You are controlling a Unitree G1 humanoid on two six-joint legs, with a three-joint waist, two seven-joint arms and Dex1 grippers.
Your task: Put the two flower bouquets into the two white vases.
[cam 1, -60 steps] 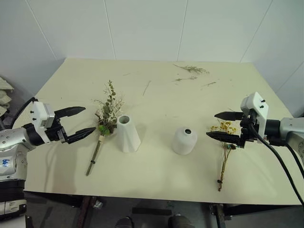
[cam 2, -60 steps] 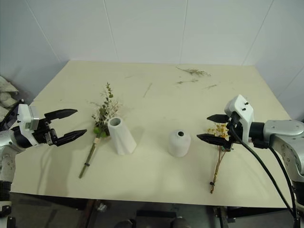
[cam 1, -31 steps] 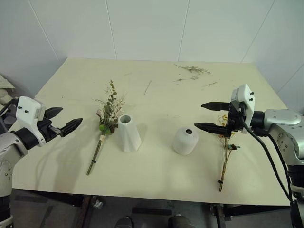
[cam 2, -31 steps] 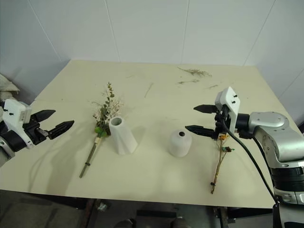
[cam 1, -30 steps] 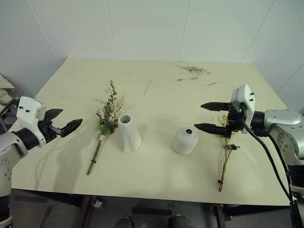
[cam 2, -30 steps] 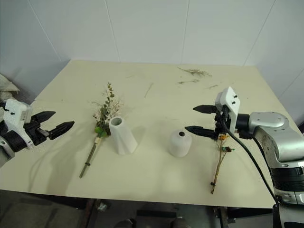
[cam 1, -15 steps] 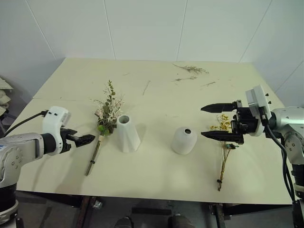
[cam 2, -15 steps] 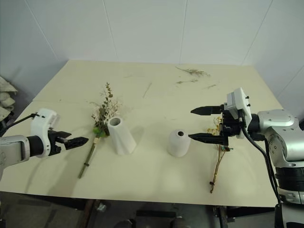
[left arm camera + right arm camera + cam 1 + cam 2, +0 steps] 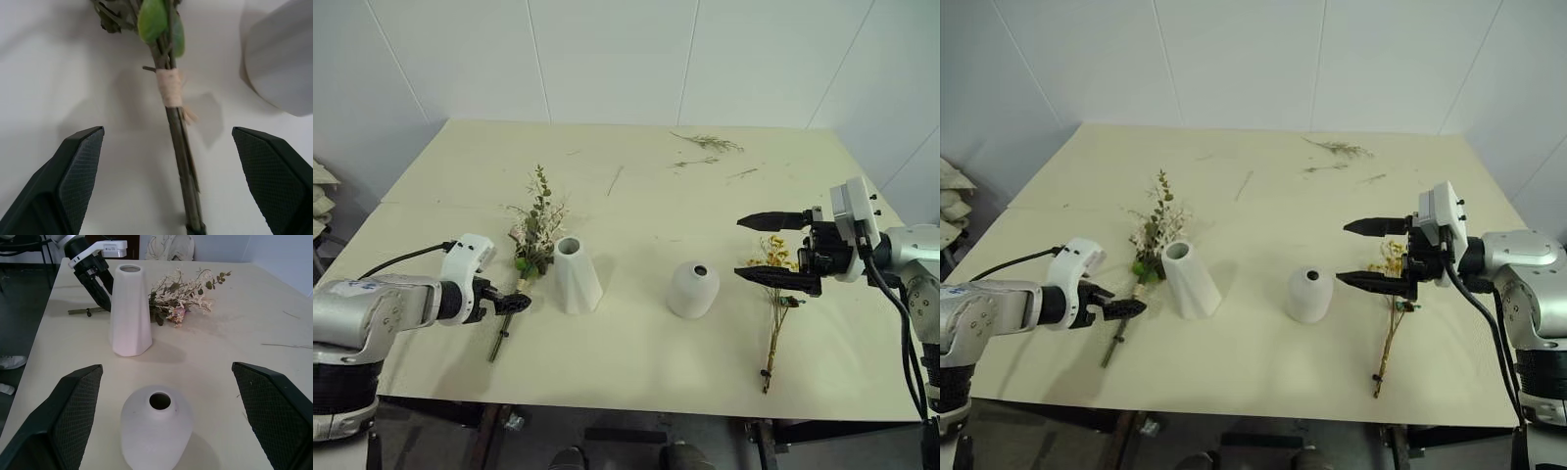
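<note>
The left gripper (image 9: 168, 161) has come down over the last second, its black fingers (image 9: 73, 171) spread wide to either side of the brown stems of the big bunch of pale flowers and green eucalyptus (image 9: 536, 227), just below its tan binding; nothing is clamped yet. That bunch lies flat near the table's (image 9: 636, 352) left edge, touching or just beside the taller twisted white ceramic vase (image 9: 576, 274). The descent suggests a grasp on the stems is next. The right gripper (image 9: 781, 251), fingers also apart and empty, hovers near the right edge above the slim spray of small yellow flowers (image 9: 775, 308), beside the short rounded white vase (image 9: 692, 290). Both vases stand empty.
</note>
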